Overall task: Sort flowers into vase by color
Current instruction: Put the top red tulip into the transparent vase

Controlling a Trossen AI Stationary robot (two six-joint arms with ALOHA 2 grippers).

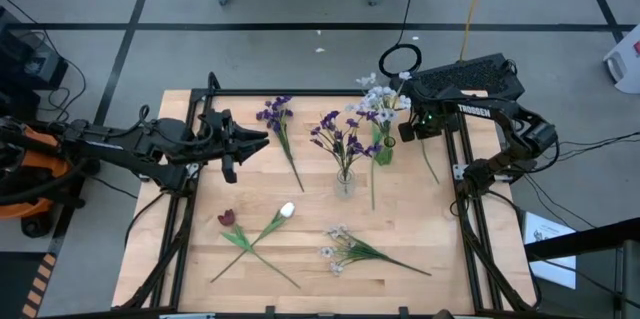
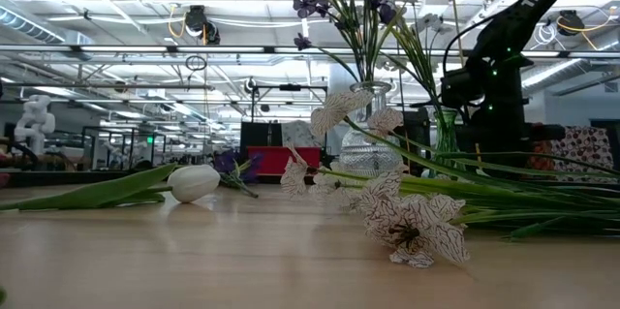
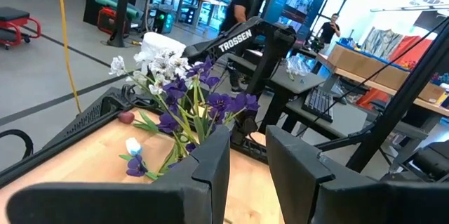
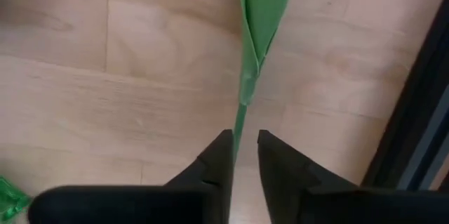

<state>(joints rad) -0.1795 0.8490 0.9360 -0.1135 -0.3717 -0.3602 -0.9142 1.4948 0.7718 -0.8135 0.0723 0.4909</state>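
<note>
A clear glass vase point(image 1: 345, 181) holds purple sprigs point(image 1: 338, 137). A small green vase point(image 1: 383, 149) beside it holds pale white-blue blossoms point(image 1: 378, 102). On the table lie a purple sprig point(image 1: 277, 119), a dark red tulip point(image 1: 227, 218) and a white tulip point(image 1: 287, 210) with crossed stems, and a white-blue sprig point(image 1: 345, 249). My right gripper point(image 1: 400, 134) hangs by the green vase, slightly open around a green stem point(image 4: 243, 90). My left gripper point(image 1: 250, 147) is open and hovers left of the lying purple sprig. My right gripper point(image 4: 243, 136) has a thin green flower stem point(image 4: 238, 122) between its two fingers, just beyond a folded leaf point(image 4: 263, 6). The stem runs on along the fingers over the wood. The arm hides the blossom end, so which flower this is cannot be told.
Black frame rails point(image 1: 470, 219) run along the table's left and right sides. The two vases stand close together at mid-table. Bare wood point(image 1: 250, 289) lies along the near edge. People stand in the room beyond the table in the left wrist view.
</note>
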